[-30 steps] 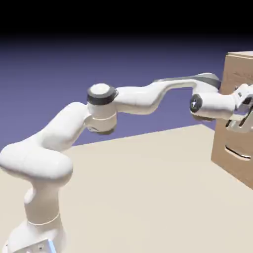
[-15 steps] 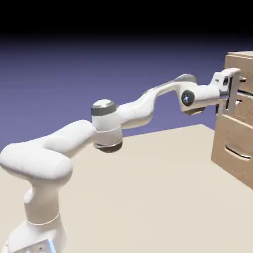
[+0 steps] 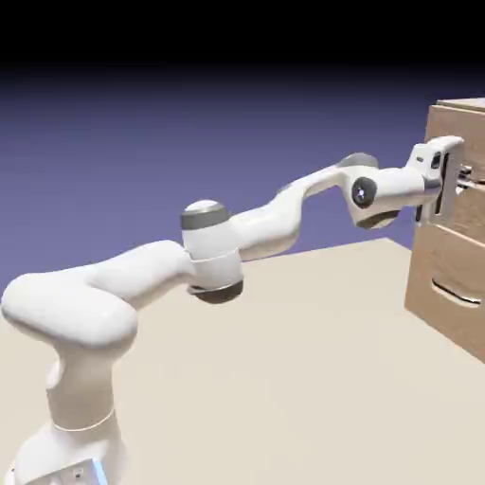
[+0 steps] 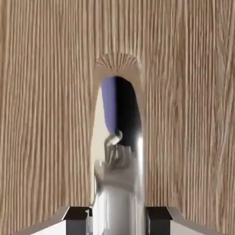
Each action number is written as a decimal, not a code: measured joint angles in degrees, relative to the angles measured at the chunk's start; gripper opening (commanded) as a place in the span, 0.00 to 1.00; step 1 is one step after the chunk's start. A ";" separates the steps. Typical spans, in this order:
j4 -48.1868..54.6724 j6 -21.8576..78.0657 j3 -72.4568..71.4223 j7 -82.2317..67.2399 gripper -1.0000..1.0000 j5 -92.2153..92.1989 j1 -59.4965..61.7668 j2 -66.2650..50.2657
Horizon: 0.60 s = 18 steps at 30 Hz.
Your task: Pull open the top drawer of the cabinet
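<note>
Nearest you in the exterior view, the arm (image 3: 76, 308) rises from the table (image 3: 256, 379) and reaches toward the exterior view's right. At its far end, your claw (image 4: 118, 221) is clamped on the silvery bar handle (image 4: 118, 156), one dark fingertip on either side of the metal in the hand view. You have no visible slack there, though the contact surfaces themselves are hidden.

Just behind the handle is the wood-grain front of the top drawer (image 4: 46, 114), high on the cabinet (image 3: 455, 325) at the exterior view's right. The drawer looks open a crack, as far as you can tell around the hand. So your reach and grip look done; most of the pull is left. You'd best draw straight back from the front, since a sideways drag could let the smooth bar slip. The lower handle (image 3: 457, 293) isn't yours to touch.
</note>
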<state>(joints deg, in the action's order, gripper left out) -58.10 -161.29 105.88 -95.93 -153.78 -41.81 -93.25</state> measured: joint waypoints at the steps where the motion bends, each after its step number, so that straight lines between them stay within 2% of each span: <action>1: -2.08 0.82 0.05 -0.74 0.00 -0.70 -1.21 -0.27; 18: -37.37 14.30 -0.25 -8.22 0.00 -6.23 -22.52 -4.62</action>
<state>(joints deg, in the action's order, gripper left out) -95.46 -146.99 105.63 -104.15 -160.00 -64.34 -97.87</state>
